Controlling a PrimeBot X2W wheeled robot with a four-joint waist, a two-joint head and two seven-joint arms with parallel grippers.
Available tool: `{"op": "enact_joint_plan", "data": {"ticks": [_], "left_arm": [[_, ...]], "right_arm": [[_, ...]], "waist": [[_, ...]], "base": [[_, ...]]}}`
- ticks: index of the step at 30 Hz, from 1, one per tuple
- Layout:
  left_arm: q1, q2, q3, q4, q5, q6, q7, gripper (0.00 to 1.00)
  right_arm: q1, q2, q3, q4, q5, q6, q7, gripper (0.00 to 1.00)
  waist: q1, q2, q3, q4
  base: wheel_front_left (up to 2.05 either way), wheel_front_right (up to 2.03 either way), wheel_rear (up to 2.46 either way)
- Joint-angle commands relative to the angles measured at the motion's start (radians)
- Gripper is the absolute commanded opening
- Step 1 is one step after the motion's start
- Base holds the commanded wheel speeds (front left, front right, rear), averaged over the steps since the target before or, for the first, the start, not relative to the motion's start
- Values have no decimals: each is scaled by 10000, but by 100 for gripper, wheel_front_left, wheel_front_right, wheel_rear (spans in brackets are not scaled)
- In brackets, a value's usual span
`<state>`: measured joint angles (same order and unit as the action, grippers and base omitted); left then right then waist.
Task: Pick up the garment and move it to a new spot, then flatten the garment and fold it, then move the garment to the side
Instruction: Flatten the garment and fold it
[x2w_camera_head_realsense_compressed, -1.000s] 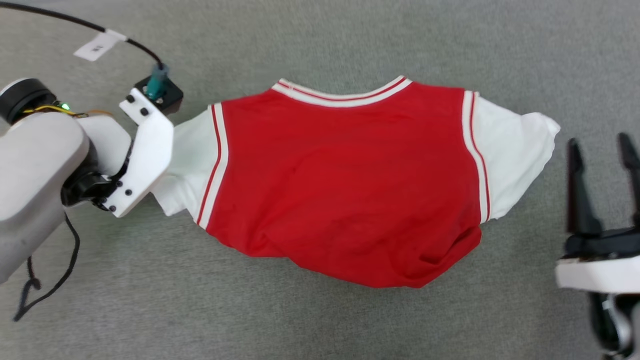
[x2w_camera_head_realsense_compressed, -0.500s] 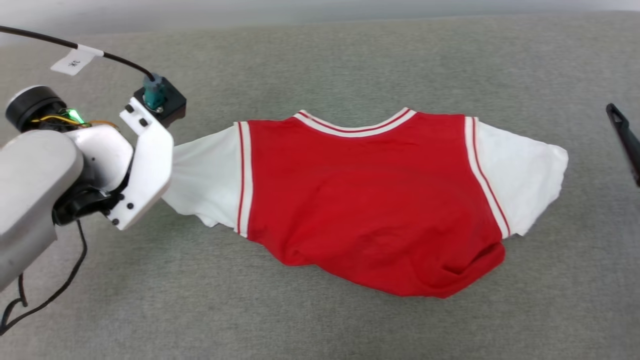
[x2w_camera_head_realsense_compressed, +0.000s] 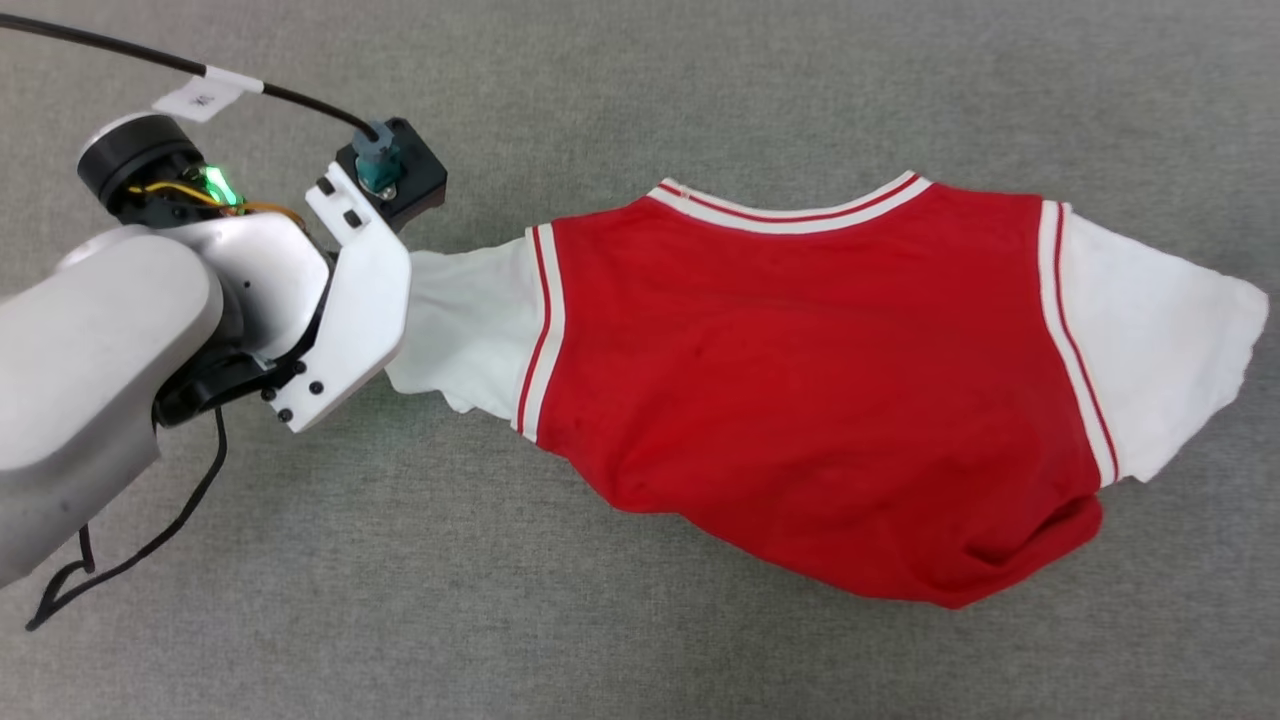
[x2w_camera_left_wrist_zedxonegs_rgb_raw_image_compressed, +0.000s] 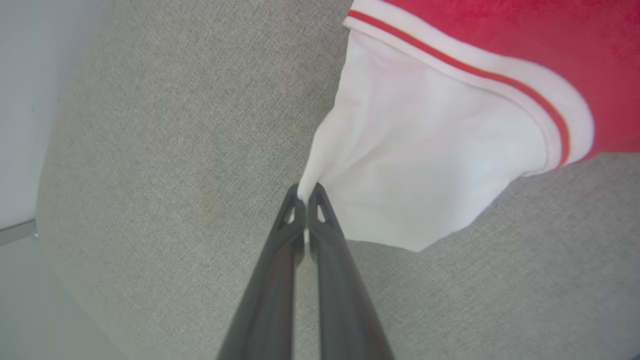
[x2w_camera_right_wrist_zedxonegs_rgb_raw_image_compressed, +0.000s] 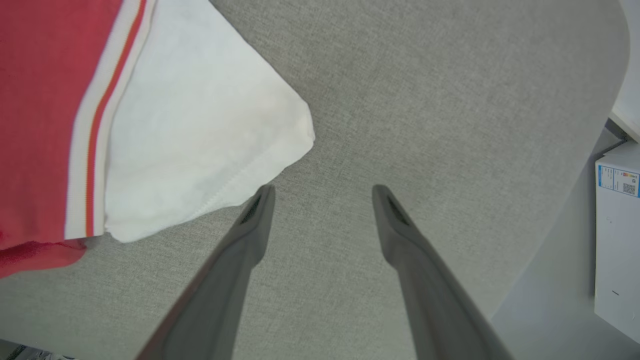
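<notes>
Now the red short-sleeved T-shirt with white sleeves and striped trim (x2w_camera_head_realsense_compressed: 800, 380) is seen drawn out further than a second ago. Its left sleeve (x2w_camera_head_realsense_compressed: 470, 320), already drawn out then, is pulled into a taut cone toward the bench's left edge, and the red body is dragged slightly askew behind it. The head camera's framing is shifted too, so part of the apparent slide is put down to that.

The garment is laid plain red side up across the middle of the grey fabric-covered bench (x2w_camera_head_realsense_compressed: 640, 620), with the collar toward the far edge and the lower hem rumpled at the near right. The flattening step is therefore judged to be under way but not finished, and no fold is made yet.

The left gripper (x2w_camera_left_wrist_zedxonegs_rgb_raw_image_compressed: 305, 192) is clamped tight on the very tip of that white sleeve, with a pinch of cloth caught between the dark fingertips. Its pale forearm (x2w_camera_head_realsense_compressed: 90, 350) is brought in from the near left, the wrist turned so that the fingers are aimed steeply down at the bench.

The right gripper (x2w_camera_right_wrist_zedxonegs_rgb_raw_image_compressed: 322, 195) is held with its jaws spread wide and nothing between them. It is set over bare bench just beside the right sleeve's hem (x2w_camera_right_wrist_zedxonegs_rgb_raw_image_compressed: 200, 150), near the bench's rounded right corner.
</notes>
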<state>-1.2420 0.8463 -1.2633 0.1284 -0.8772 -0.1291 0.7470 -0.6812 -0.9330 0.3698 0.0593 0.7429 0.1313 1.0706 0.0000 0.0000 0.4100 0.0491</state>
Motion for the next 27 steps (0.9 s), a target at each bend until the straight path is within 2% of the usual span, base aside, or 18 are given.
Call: {"op": "enact_joint_plan", "data": {"ticks": [1, 8, 17, 18, 19, 20, 27], "left_arm": [[-179, -37, -3, -25, 70, 12, -83, 0], [-431, -156, -37, -95, 145, 12, -294, 0], [-530, -176, -103, -3, 248, 12, -484, 0], [-505, -161, -105, 25, 238, 12, -492, 0], [-467, -161, -115, 58, 219, 12, -512, 0], [-420, -164, -120, 107, 205, 12, -552, 0], [105, -265, -138, 723, 164, 12, -1222, 0]], "right_arm": [[-254, 99, 21, 188, 105, -11, 234, 100], [-600, 674, 52, 950, 185, -11, 890, 100], [398, 1279, 933, 1482, 453, -6, 431, 100], [347, 1300, 995, 1473, 475, -4, 314, 48], [237, 1304, 1008, 1480, 463, -3, 170, 32], [121, 1280, 1017, 1499, 427, -4, 40, 0], [-659, 1050, 1177, 1447, 142, -8, -1333, 0]], "waist": [[0, 0, 332, 230], [0, 0, 958, 530], [0, 0, 1204, 619], [0, 0, 1186, 595], [0, 0, 1148, 570], [0, 0, 1088, 543], [0, 0, 132, 297]], "base": [[0, 0, 0], [0, 0, 0], [0, 0, 0], [0, 0, 0], [0, 0, 0], [0, 0, 0], [0, 0, 0]]}}
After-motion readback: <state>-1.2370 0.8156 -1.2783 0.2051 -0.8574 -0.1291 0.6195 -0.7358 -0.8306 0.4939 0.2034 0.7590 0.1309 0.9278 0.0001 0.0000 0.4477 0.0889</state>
